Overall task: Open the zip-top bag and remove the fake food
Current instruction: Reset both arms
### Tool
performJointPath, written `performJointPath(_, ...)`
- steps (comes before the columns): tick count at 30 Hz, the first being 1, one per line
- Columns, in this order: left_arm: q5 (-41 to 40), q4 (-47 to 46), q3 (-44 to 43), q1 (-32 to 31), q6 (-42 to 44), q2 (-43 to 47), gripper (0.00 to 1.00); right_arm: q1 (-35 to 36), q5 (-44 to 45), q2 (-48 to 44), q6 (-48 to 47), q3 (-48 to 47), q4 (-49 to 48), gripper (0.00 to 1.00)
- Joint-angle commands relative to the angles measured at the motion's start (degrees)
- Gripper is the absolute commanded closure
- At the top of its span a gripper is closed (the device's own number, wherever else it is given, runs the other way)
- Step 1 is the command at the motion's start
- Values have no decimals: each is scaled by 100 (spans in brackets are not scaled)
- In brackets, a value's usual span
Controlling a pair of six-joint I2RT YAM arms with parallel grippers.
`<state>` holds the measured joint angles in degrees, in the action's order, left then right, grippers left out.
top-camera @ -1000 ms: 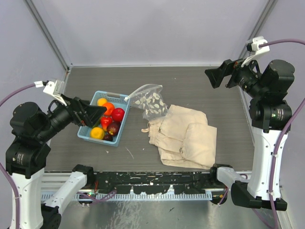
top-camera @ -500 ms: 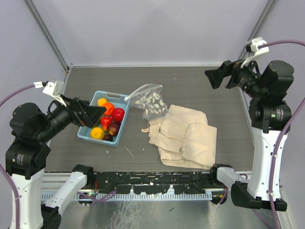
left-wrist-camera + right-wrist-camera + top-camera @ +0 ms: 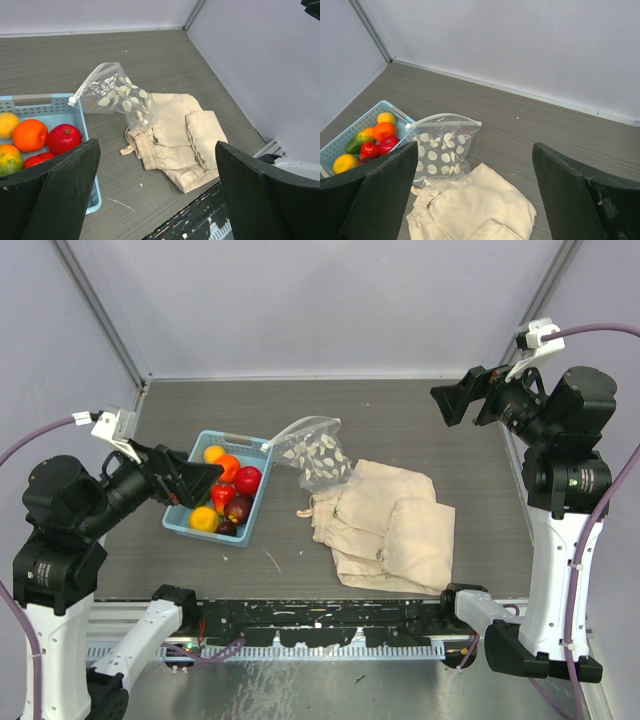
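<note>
Zip-top bag [image 3: 318,453] lies nearer left fingers [image 3: 190,474] than right fingers [image 3: 455,402] | long axis diagonal | both pairs wide, empty

The basket [image 3: 243,438] and cloth bag [image 3: 390,530] crowd the zip-top bag [image 3: 315,455].

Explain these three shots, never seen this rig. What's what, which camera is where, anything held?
Two robot arms are bolted at the near edge of a table. The wide picture comes from a fixed camera above and behind them; the other two come from wrist cameras, so the dark shapes at their bottom corners are each arm's own fingers. The left gripper and right gripper are open, holding nothing. On the table: a light blue basket holding the fake food, the spotted zip-top bag beside it, apparently empty, and a beige cloth bag.
</note>
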<state>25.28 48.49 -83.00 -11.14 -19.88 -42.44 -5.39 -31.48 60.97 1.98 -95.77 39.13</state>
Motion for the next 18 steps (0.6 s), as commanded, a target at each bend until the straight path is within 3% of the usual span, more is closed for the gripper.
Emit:
performJointPath(1, 3, -287, 25, -11, 72, 51, 2, -17, 106, -144, -47, -21, -132, 0)
performJointPath(18, 32, -352, 117, -8, 25, 60, 2, -15, 161, -171, -167, 40, -122, 0)
